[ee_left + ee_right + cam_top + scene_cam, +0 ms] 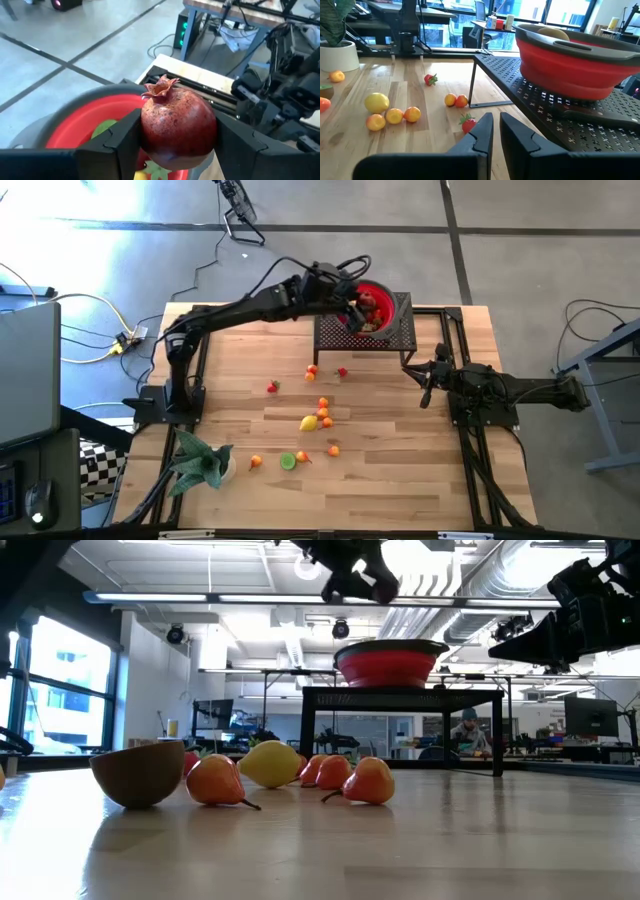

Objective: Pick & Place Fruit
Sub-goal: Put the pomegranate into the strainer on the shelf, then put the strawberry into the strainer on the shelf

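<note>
1. The left gripper [175,145] is reached out over the red bowl [374,302], which sits on a black perforated stand [395,338] at the far side of the worktop [400,480].
2. Its fingers [117,142] are clamped on a dark-red pomegranate [177,127], one finger on each flank, the crown pointing up and away from the wrist.
3. The relation that counts: in the left wrist view the fruit hangs above the bowl's red inside, near its rim, with a green piece and a yellow piece already lying in the bowl below it.
4. Judgement: this looks like the release step. The drop is straight down, and since the fruit sits close to the rim, a little more reach toward the bowl's middle would make it safer; a round fruit let go at the edge could roll off the stand.
5. The right gripper [492,132] waits raised at the right side of the worktop, beside the stand, its fingers together and holding nothing.
6. The remaining fruit lies on the open worktop, well apart from the bowl: a lemon [308,422], a halved kiwi, strawberries [272,387] and several small red-orange pears.
7. That cluster lies between the two arms, near the worktop's middle; the idle right arm looks a little nearer to it than the stretched-out left arm.
</note>
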Robot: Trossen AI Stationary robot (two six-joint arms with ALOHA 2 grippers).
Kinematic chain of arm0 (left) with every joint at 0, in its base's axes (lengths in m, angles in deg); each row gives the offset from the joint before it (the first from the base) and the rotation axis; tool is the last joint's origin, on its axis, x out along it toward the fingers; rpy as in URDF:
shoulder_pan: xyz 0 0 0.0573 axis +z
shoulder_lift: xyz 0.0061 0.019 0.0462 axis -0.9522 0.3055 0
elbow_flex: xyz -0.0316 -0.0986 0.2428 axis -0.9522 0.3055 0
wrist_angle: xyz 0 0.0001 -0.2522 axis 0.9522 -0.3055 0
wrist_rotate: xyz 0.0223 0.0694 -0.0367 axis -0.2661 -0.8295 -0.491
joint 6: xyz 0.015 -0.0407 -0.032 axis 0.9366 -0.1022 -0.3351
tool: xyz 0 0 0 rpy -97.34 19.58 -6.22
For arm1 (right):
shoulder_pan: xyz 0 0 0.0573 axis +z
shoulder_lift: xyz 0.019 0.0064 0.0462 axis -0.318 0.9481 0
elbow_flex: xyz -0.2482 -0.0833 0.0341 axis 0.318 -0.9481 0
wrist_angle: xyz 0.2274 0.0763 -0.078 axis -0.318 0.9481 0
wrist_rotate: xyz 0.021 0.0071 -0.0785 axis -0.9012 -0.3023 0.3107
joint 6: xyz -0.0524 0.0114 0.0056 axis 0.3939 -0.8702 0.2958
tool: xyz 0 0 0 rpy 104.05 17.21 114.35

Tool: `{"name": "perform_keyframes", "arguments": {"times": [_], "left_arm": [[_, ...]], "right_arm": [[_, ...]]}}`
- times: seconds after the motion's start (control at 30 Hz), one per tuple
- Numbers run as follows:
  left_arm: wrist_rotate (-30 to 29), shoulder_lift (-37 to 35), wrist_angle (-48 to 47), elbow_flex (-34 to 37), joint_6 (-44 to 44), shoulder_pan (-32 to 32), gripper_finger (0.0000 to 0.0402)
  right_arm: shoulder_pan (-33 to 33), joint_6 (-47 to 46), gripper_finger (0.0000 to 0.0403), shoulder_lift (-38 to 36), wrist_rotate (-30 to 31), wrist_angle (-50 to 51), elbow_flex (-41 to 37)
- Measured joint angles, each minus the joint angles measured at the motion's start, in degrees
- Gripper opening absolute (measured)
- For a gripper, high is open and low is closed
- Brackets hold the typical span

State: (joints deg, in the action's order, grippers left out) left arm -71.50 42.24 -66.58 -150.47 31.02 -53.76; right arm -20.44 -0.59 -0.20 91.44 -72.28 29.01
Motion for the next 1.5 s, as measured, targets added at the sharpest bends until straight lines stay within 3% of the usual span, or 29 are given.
{"name": "perform_keyframes", "arguments": {"times": [0.23,0.43,0.73,1.07,1.5], "left_arm": [[-0.1,4.2,0.8,0.0,-0.1,0.9,0.0201],[-4.6,5.3,0.9,0.0,-0.1,2.5,0.0200],[-5.9,5.2,0.4,0.0,-0.2,4.1,0.0201],[-6.0,5.2,0.6,0.0,1.6,4.0,0.0249],[-5.9,5.2,0.6,0.0,0.0,4.0,0.0262]], "right_arm": [[0.0,0.0,0.0026,0.0,0.0,0.0,0.0],[0.0,0.0,0.0026,0.0,0.0,-0.1,0.0],[0.0,0.0,0.0026,0.0,0.0,-0.1,0.0],[0.0,0.0,0.0026,0.0,0.0,-0.1,0.0],[0.0,0.0,0.0026,0.0,0.0,-0.1,0.0]]}}
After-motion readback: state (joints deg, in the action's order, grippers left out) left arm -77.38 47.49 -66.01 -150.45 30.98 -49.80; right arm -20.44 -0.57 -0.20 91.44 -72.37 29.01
